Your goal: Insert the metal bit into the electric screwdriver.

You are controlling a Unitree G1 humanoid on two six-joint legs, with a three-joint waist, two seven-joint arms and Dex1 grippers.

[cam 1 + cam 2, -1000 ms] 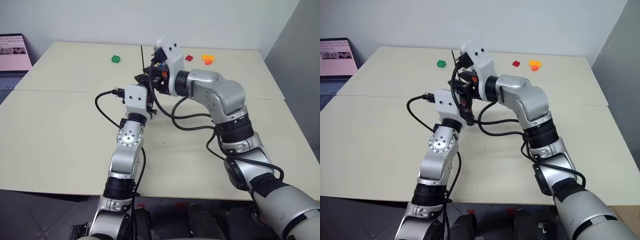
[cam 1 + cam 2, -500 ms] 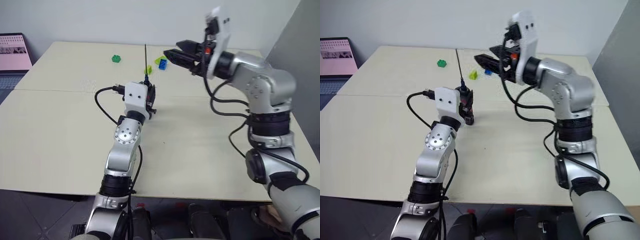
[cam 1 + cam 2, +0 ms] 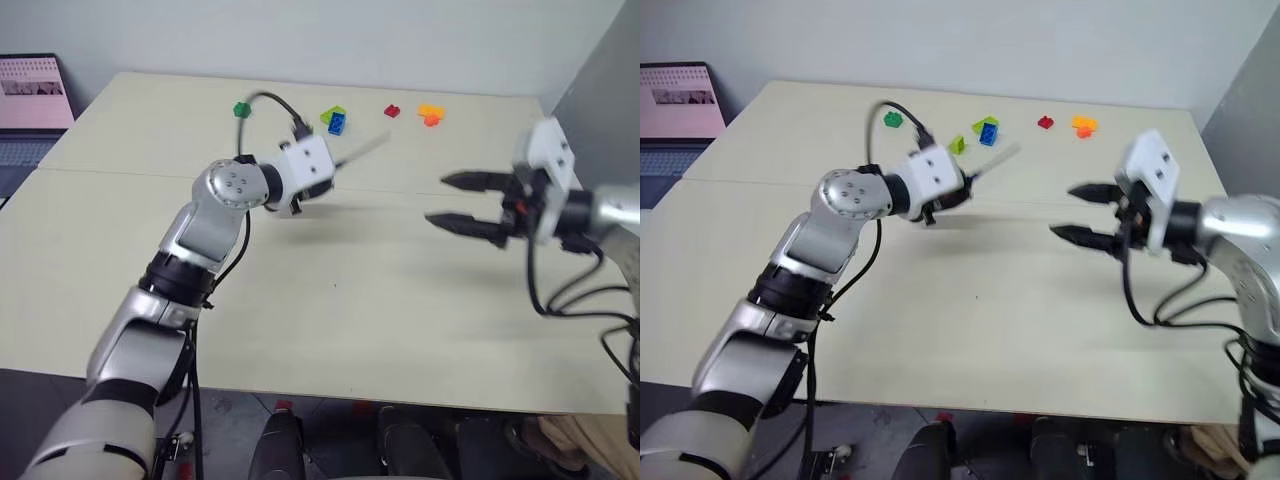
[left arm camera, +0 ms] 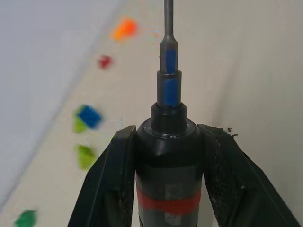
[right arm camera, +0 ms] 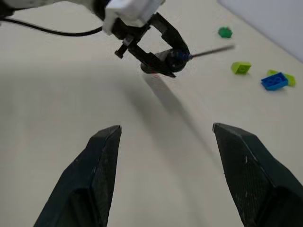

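Electric screwdriver (image 4: 169,161), black barrel with a red band: clamped between both fingers of the left gripper (image 4: 168,189), carried in the air above the cream table (image 3: 330,290)
Metal bit (image 4: 168,19), thin grey rod: seated in the screwdriver's nose beyond a blue-marked collar and in line with the barrel, its free end aimed toward the far side of the table
Right gripper (image 3: 470,203): to the right of the screwdriver and well apart from it, fingers spread wide, holding nothing
Toy bricks: green brick (image 3: 240,109), yellow-green and blue pair (image 3: 335,121), red brick (image 3: 392,110) and orange brick (image 3: 431,115), all on the table beyond the screwdriver
Step in hand, judged: insertion looks complete; to finish well, keep the left clamp firm on the barrel, hold the tool steady so the bit stays seated, and keep the empty gripper clear of the rod
Markings: no brand, label or legible writing on the screwdriver; the page on the pink screen (image 3: 36,78) far left of it is too small to read
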